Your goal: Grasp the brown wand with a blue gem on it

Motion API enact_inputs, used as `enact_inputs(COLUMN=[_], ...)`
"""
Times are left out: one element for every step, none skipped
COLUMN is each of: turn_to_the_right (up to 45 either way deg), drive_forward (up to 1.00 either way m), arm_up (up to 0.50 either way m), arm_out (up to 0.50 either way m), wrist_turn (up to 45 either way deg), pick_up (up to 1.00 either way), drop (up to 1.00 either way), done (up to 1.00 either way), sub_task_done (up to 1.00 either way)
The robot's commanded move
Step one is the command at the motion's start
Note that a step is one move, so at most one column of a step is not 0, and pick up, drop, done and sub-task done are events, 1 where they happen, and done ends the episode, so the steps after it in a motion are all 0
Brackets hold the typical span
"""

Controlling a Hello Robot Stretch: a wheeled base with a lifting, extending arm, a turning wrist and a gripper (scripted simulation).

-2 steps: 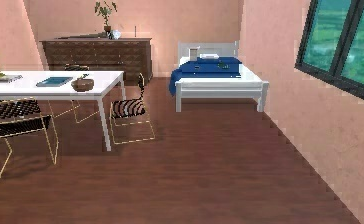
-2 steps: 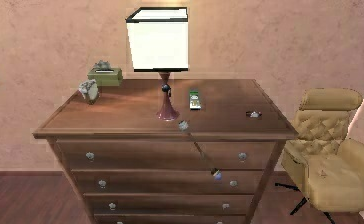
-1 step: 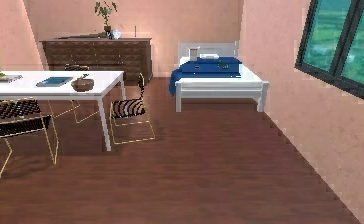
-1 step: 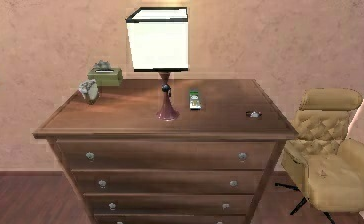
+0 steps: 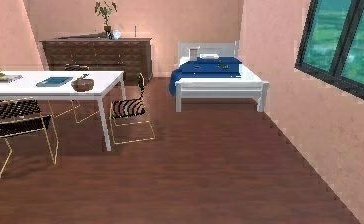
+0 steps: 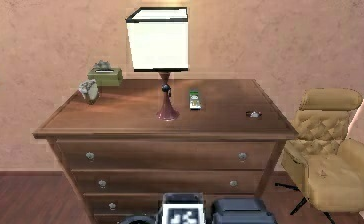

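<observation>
Judging by the arm side view, treat the grasp as not yet made. The gripper [image 6: 148, 217] is cut off at the near edge, in front of the dresser [image 6: 110, 118]; you cannot tell the state of its fingers or whether they hold anything. A small dark thing [image 6: 253, 115] lies on the dresser top, right of the lamp [image 6: 158, 40] and well apart from it; it is possibly the wand, but too small to confirm. Confirmation, approach and grasp are left.
</observation>
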Motion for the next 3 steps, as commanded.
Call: enact_inputs(turn_to_the_right=[0.0, 0.0, 0.0], drive_forward=[0.0, 0.0, 0.0], arm_up=[0.0, 0.0, 0.0], arm_out=[0.4, 0.0, 0.0], wrist_turn=[0.0, 45.0, 45.0], pick_up=[0.0, 0.0, 0.0], drop=[0.0, 0.0, 0.0], done=[0.0, 0.0, 0.0], sub_task_done=[0.0, 0.0, 0.0])
